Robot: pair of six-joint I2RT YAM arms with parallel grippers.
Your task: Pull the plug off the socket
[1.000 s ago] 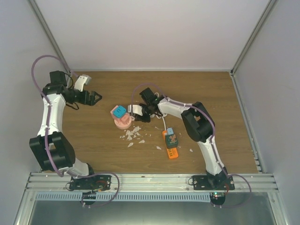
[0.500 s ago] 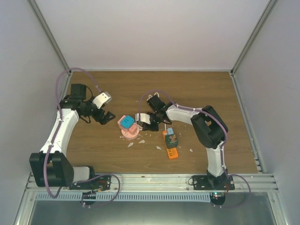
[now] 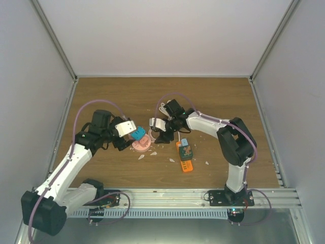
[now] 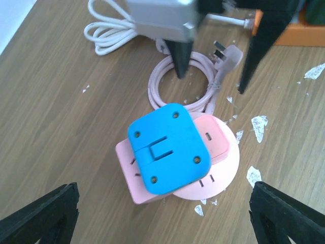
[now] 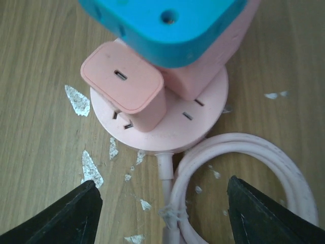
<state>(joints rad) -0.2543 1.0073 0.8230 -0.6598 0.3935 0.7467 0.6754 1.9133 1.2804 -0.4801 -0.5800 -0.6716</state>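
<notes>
A round pink socket (image 3: 142, 145) lies on the wooden table with a blue square plug (image 3: 138, 133) seated on top of it. In the left wrist view the blue plug (image 4: 169, 148) sits on a pink block, next to a small pink charger (image 4: 216, 136). My left gripper (image 4: 165, 223) hangs open just left of the socket, its fingers (image 4: 45, 213) wide on either side. My right gripper (image 5: 165, 213) is open on the socket's right, over the pink cable coil (image 5: 244, 162), holding nothing. The socket (image 5: 203, 109) and charger (image 5: 127, 84) show in the right wrist view.
An orange power strip (image 3: 186, 159) with plugs in it lies to the right of the socket. A white cable (image 4: 109, 30) and the pink cable's pronged plug (image 4: 228, 53) lie behind. White flakes (image 5: 76, 99) litter the wood around the socket.
My left arm swung from the back left over to the socket. My right gripper, shut before, slid the socket slightly nearer and has now opened.
</notes>
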